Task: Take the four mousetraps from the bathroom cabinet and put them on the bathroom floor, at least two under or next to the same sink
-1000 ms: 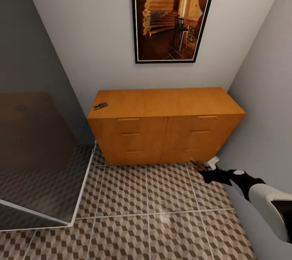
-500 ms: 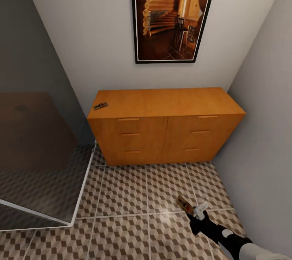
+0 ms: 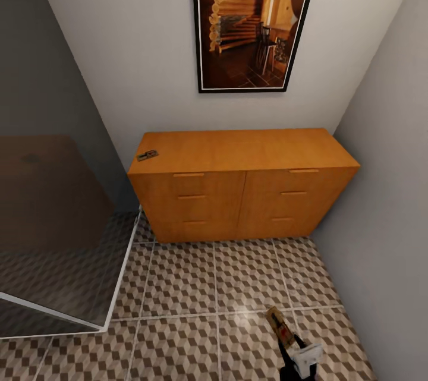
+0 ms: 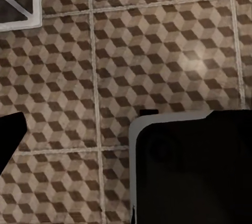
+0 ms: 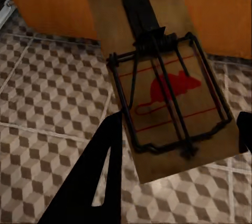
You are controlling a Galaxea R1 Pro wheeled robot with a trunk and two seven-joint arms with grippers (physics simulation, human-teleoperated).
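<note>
The right gripper (image 3: 292,342) has dropped lower and nearer since a moment ago, now at the near right edge of the head view, above the bathroom floor (image 3: 196,286). Its fingers (image 5: 97,177) are closed on the near end of a mousetrap (image 3: 279,326), whose board juts out toward the cabinet (image 3: 241,188). The wrist view shows that trap's wire bar and red mouse print (image 5: 176,88) face up.

A second mousetrap (image 3: 147,155) lies unmoved on the cabinet's top at its far left corner. All six drawer fronts look shut. A framed picture (image 3: 252,18) hangs above, and a glass panel (image 3: 53,232) stands at left.

Whether the left gripper is open cannot be told.
</note>
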